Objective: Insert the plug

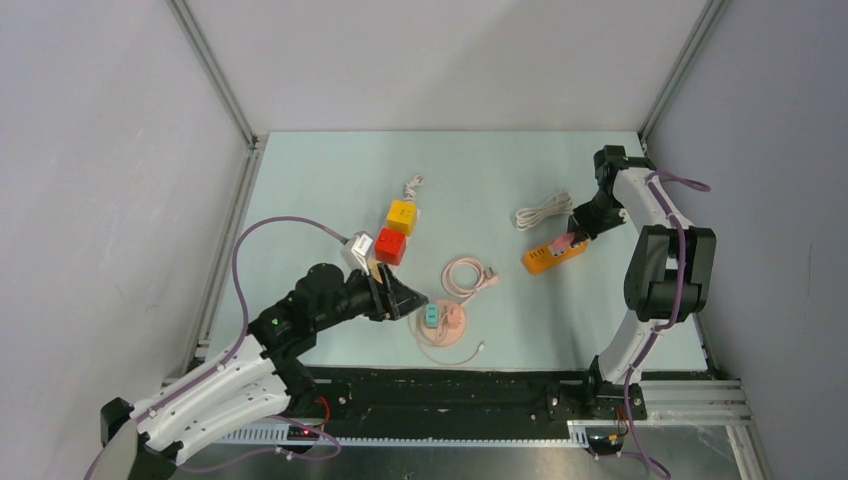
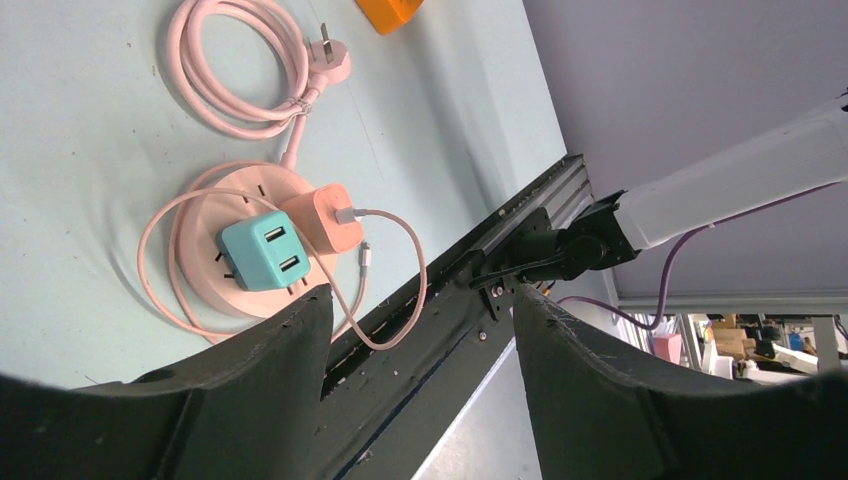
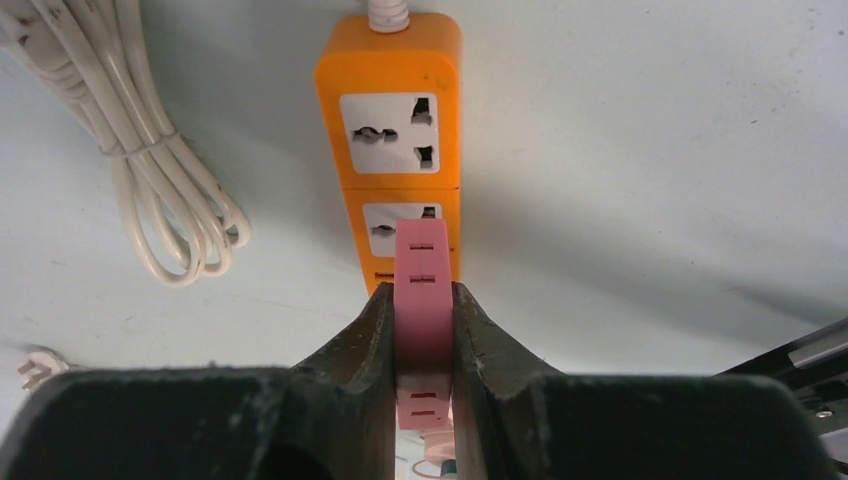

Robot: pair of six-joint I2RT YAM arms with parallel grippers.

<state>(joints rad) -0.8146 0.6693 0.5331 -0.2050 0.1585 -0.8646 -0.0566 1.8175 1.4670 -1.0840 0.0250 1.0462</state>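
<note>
Pale table [image 1: 320,170] beneath, your right gripper [image 3: 424,296] clenches the plug [image 3: 421,262] just ahead of its jaws, over the strip's [image 3: 400,60] near socket [image 3: 384,229], left gripper [image 2: 420,296] hanging released; press down off-line and it may jam or skid the unheld strip.

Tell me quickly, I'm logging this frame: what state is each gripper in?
Left gripper: open, holding nothing.
Right gripper: closed on the pink plug, over the orange power strip.
</note>
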